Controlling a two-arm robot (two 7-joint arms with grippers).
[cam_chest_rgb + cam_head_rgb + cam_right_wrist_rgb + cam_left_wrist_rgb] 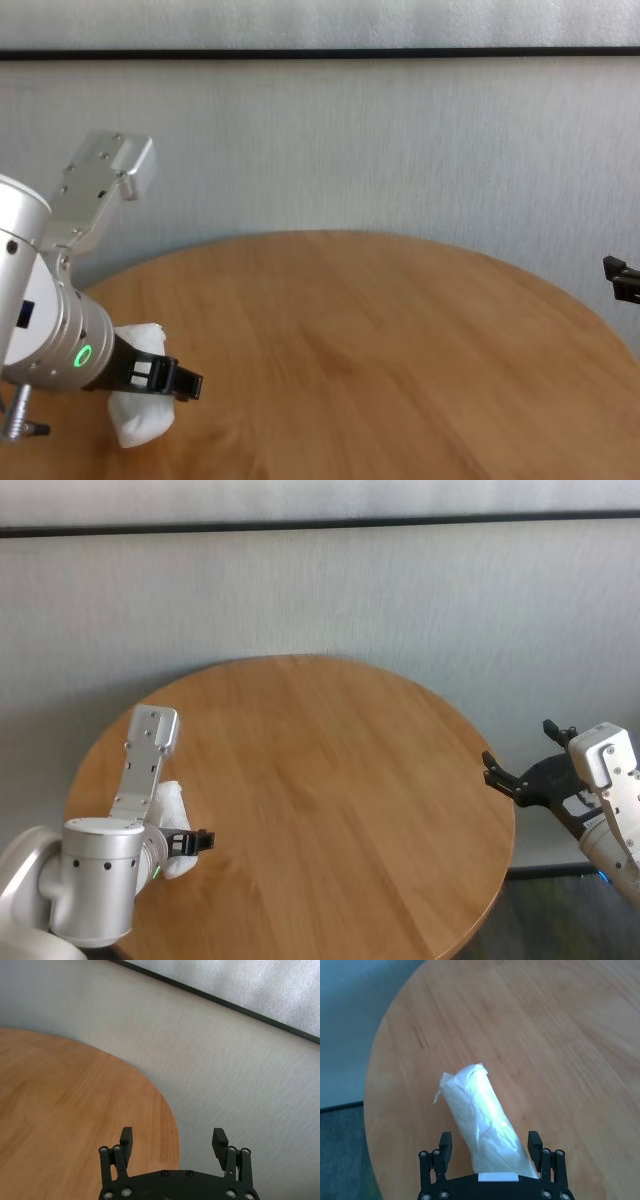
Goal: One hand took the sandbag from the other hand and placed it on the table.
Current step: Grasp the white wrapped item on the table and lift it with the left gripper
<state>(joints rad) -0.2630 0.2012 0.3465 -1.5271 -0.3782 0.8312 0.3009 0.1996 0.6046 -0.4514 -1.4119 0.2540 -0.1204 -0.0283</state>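
The sandbag point(482, 1120) lies on the table point(330, 780) at about eight o'clock, its long axis running straight out from between the left gripper's point(490, 1144) spread, ungripping fingers. The right gripper point(520, 777), also wide open and empty, hangs off the rim at three o'clock, well apart. No containers are present.

Crinkled white plastic sandbag point(487, 1120) on smooth, grained wooden table point(330, 780).

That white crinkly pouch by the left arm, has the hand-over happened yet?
Not yet, it seems. The small white crinkled sandbag lies on the round orange-brown wooden table, between the open fingers of the left end effector. The right end effector waits open and empty at the table's right edge. Pickup, hand-over and placing remain.
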